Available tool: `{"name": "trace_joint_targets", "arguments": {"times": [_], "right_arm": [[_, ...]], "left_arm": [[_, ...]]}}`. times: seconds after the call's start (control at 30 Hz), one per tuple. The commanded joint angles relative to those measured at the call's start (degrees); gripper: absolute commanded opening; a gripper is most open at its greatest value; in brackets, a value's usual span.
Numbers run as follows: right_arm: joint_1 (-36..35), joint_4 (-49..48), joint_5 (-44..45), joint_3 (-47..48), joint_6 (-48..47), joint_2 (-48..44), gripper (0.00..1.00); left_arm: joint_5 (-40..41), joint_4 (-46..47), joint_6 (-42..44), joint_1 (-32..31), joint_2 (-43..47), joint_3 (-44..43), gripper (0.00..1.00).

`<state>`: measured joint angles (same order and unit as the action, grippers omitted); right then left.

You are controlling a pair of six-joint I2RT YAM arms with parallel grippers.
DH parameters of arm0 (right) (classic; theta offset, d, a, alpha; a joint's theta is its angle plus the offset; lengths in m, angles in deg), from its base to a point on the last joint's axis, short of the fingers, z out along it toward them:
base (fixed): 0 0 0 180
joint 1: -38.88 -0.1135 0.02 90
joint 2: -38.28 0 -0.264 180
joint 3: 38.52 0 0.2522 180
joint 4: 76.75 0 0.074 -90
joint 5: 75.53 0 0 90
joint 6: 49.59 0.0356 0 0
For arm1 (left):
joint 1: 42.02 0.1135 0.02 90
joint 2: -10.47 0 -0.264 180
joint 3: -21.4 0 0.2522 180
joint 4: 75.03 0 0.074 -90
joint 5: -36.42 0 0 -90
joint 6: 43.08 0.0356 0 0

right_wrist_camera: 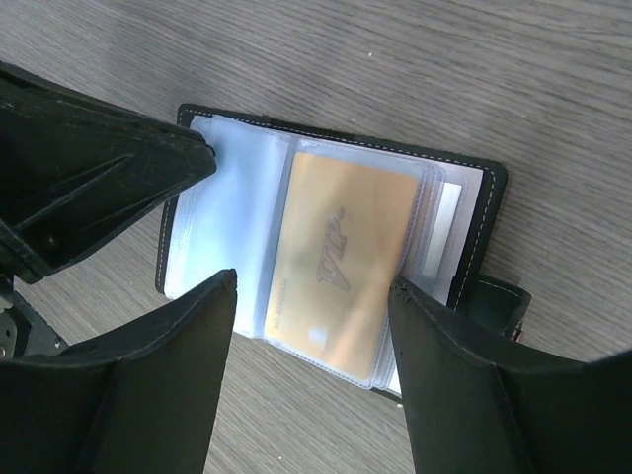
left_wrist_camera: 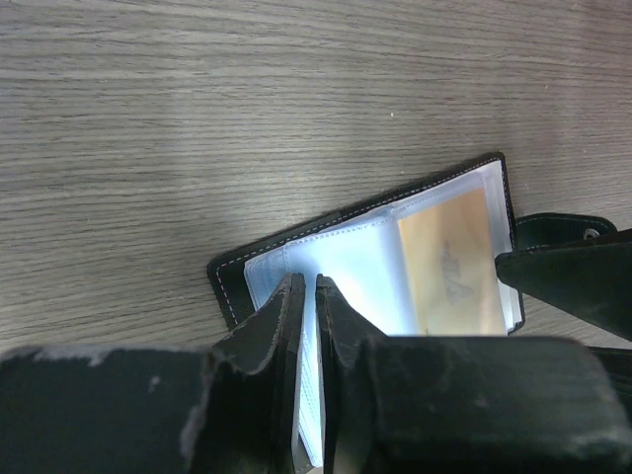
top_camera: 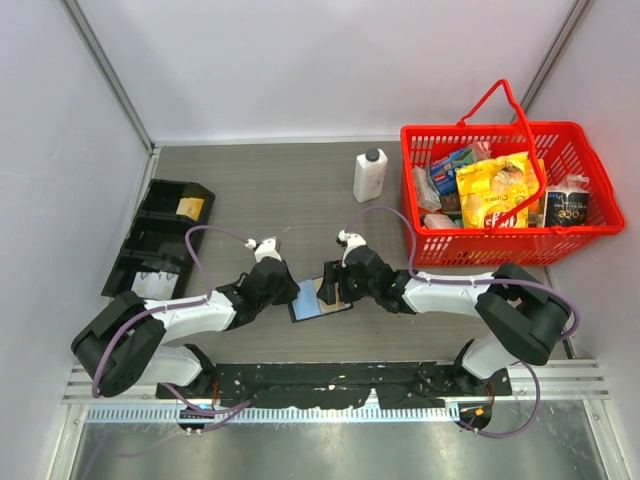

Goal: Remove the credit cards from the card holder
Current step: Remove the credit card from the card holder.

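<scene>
Black leather: one wallet (right_wrist_camera: 484, 222) lies open on the table (top_camera: 300, 190) between two hands. We count one orange card (right_wrist_camera: 341, 262), marked VIP, in a clear sleeve. Our left hand (left_wrist_camera: 307, 286) pinches a pale blue sheet (left_wrist_camera: 355, 267), card or sleeve we cannot tell. Our right hand (right_wrist_camera: 314, 286) hovers spread wide over the card.

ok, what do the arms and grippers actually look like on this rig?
Left arm and right arm: white link shells, black joints and bases, a purple cable looping loosely along each. Left gripper and right gripper are matte black, with flat wedge-shaped fingers tapering to blunt tips; the left ones carry pale scuffs and specks. No legible markings.
</scene>
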<state>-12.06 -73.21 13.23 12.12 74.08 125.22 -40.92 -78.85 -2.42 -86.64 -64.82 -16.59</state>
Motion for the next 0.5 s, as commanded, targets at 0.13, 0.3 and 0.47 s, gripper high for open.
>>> {"name": "trace_joint_targets", "arguments": {"times": [0.13,0.3,0.47], "right_arm": [[-0.2,-3.4,-4.4,0.8,0.3,-4.9,0.61],[-0.1,-4.0,-7.7,1.7,0.2,-5.8,0.52],[-0.3,-7.7,-12.3,1.9,1.5,-2.9,0.44]], "left_arm": [[1.7,0.3,-0.2,-0.1,-0.9,-0.6,0.13],[1.7,0.6,-0.2,-0.2,-0.3,-0.4,0.13],[1.6,2.4,-0.3,-0.3,1.1,0.9,0.13]]}}
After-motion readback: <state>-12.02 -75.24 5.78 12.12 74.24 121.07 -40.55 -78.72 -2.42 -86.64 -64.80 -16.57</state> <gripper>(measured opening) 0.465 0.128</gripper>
